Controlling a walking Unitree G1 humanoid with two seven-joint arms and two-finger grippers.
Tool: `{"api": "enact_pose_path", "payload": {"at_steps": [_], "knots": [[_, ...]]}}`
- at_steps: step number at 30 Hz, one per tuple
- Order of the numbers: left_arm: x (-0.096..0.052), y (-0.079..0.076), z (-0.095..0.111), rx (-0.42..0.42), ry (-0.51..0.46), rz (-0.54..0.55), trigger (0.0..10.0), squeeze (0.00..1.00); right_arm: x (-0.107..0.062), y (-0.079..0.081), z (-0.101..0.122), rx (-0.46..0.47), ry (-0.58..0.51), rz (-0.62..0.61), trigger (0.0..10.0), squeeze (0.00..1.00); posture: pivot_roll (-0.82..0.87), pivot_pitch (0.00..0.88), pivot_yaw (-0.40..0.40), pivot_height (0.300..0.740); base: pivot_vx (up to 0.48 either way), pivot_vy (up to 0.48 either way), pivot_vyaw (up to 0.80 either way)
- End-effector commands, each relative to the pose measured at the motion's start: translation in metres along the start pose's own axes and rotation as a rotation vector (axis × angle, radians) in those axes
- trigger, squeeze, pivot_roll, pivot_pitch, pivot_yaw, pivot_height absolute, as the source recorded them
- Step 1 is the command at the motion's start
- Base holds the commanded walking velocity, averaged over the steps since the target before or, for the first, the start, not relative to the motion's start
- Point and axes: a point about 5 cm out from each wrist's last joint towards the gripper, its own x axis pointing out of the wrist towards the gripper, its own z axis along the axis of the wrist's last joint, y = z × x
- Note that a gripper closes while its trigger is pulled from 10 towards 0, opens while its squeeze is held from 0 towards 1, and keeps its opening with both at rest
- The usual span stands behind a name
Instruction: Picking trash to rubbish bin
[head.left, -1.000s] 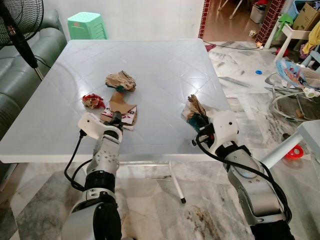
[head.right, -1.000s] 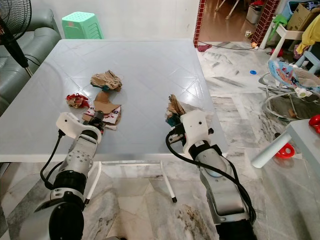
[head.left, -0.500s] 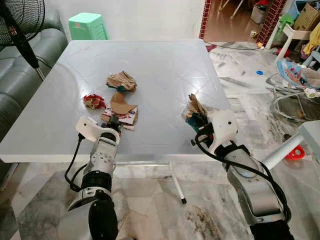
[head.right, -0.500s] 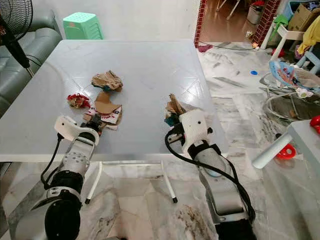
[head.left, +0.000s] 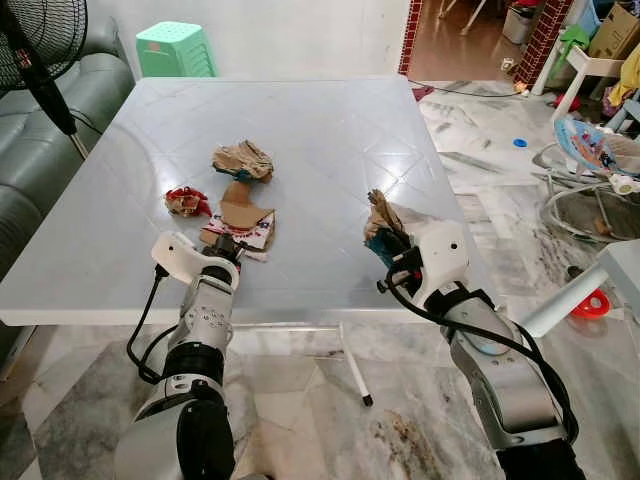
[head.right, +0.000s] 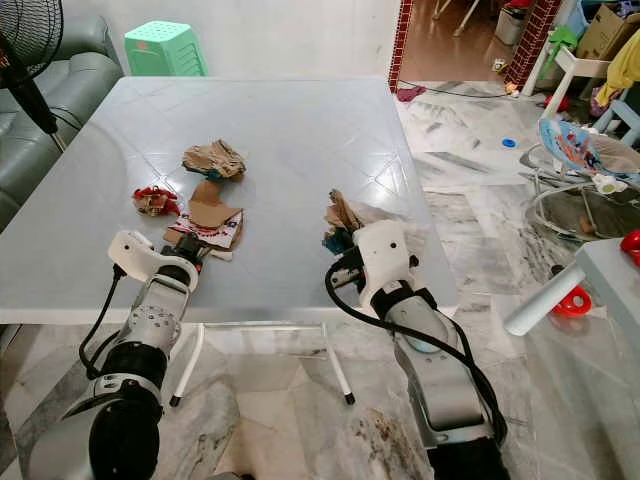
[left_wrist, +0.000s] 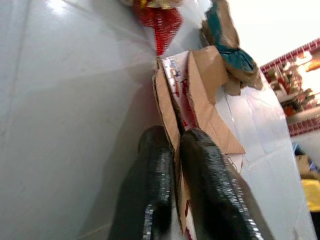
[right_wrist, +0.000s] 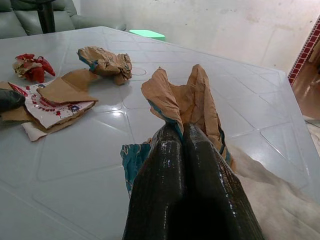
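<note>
On the grey table (head.left: 300, 130) lie a crumpled brown paper ball (head.left: 241, 160), a red wrapper (head.left: 186, 202) and a flat torn cardboard piece (head.left: 240, 222) with a red-and-white print. My left gripper (left_wrist: 175, 137) is shut on the near edge of that cardboard piece (left_wrist: 192, 95), low on the tabletop. My right gripper (right_wrist: 181, 135) is shut on a crumpled brown and teal paper (right_wrist: 187, 100), held near the table's right front edge (head.left: 385, 222).
A grey sofa (head.left: 30, 150) and a black fan stand (head.left: 40, 70) are at the left. A green stool (head.left: 175, 48) stands behind the table. Toys and a baby bouncer (head.left: 590, 160) clutter the marble floor at the right. A white table leg (head.left: 352, 370) is below.
The right gripper has barely moved and still holds the brown and teal paper. The left gripper stays shut on the cardboard.
</note>
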Motion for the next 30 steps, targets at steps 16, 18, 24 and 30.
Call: {"api": "enact_pose_path", "payload": {"at_steps": [16,18,24,30], "knots": [[-0.023,-0.007,0.031,0.441,-0.268,-0.072,0.0,0.0,0.009,0.0,0.003,-0.002,-0.013,0.02,0.0,0.0,-0.07,0.003,-0.026,0.74,0.0,0.0,0.0],[-0.029,-0.007,0.033,0.514,-0.289,-0.095,0.0,0.0,0.01,0.0,0.003,-0.003,-0.014,0.02,0.0,0.0,-0.07,0.002,-0.026,0.74,0.0,0.0,0.0],[-0.047,-0.004,0.032,0.665,-0.29,-0.112,0.0,0.0,0.01,-0.002,0.002,-0.007,-0.009,0.005,0.0,0.0,-0.07,0.001,-0.029,0.74,0.0,0.0,0.0],[-0.073,0.0,0.024,0.857,-0.261,-0.208,0.0,0.0,0.01,-0.011,0.0,-0.025,-0.002,-0.058,0.0,0.0,-0.05,0.0,-0.026,0.74,0.0,0.0,0.0]]}}
